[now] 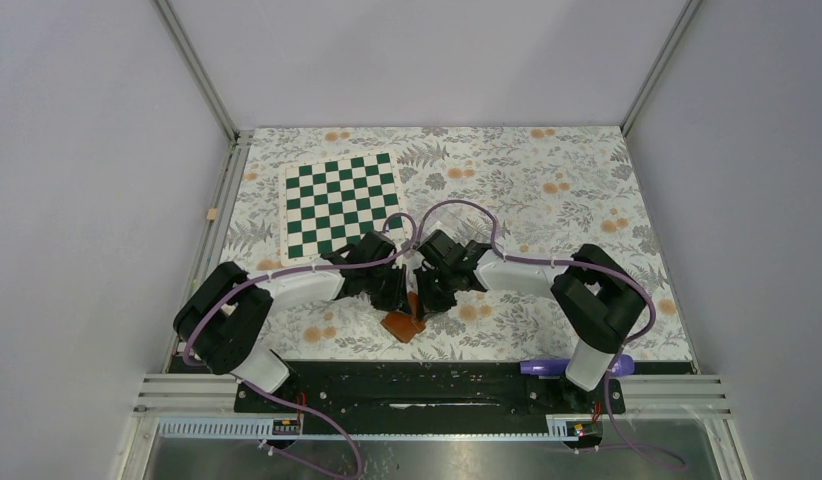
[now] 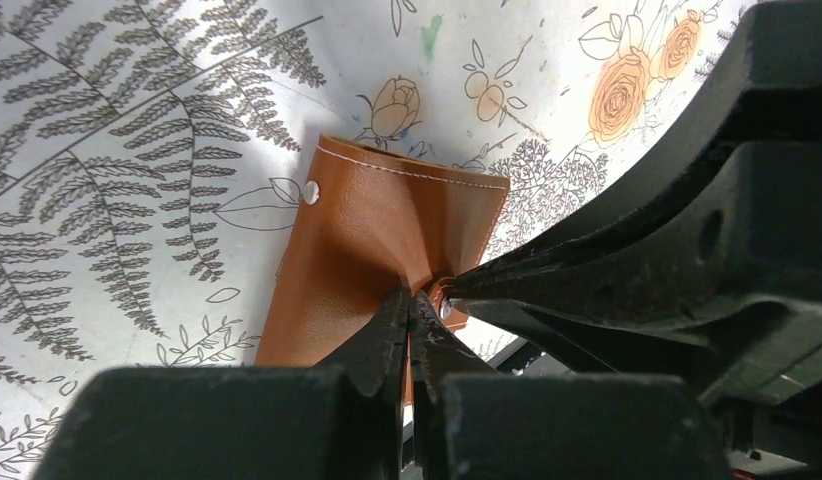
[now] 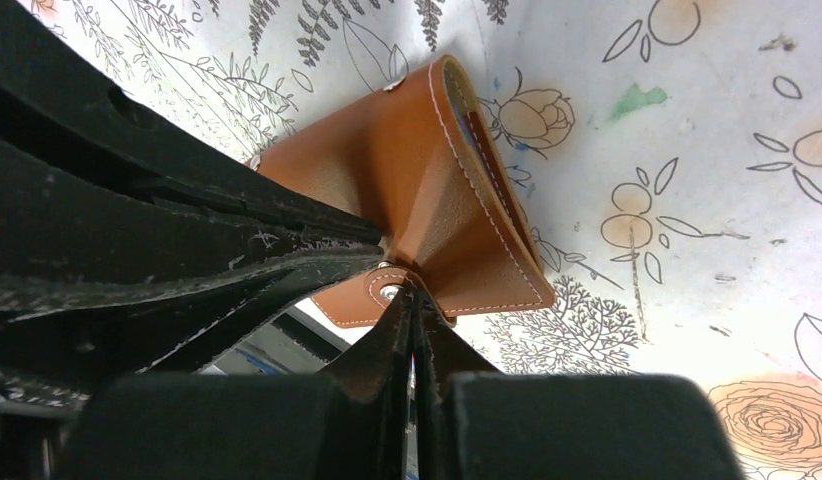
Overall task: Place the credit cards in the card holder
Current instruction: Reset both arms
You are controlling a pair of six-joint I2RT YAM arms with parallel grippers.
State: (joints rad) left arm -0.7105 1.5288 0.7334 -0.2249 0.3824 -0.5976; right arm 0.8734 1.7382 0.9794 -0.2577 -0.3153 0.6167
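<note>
1. The floral tablecloth [image 1: 547,200] is lying flat and matte over the table. The green-and-white chessboard mat [image 1: 339,203] is sitting on its far left, well apart from the work.
2. The card holder [image 2: 377,230] is sitting at near centre, between the two arms. Its smooth tan leather is buckling into a soft fold, showing a sliver of pale lining in the right wrist view.
3. The left gripper [image 2: 407,305] is pinching the holder near a snap with its fingers pressed together. The right gripper [image 3: 409,292] is clamping the leather at a snap.
4. Pale stitching [image 3: 487,200] is running along the rim, and a small metal snap stud [image 2: 310,192] is glinting.
5. No credit cards are showing, so I judge loading is not visibly under way and the holder is only being opened.
</note>
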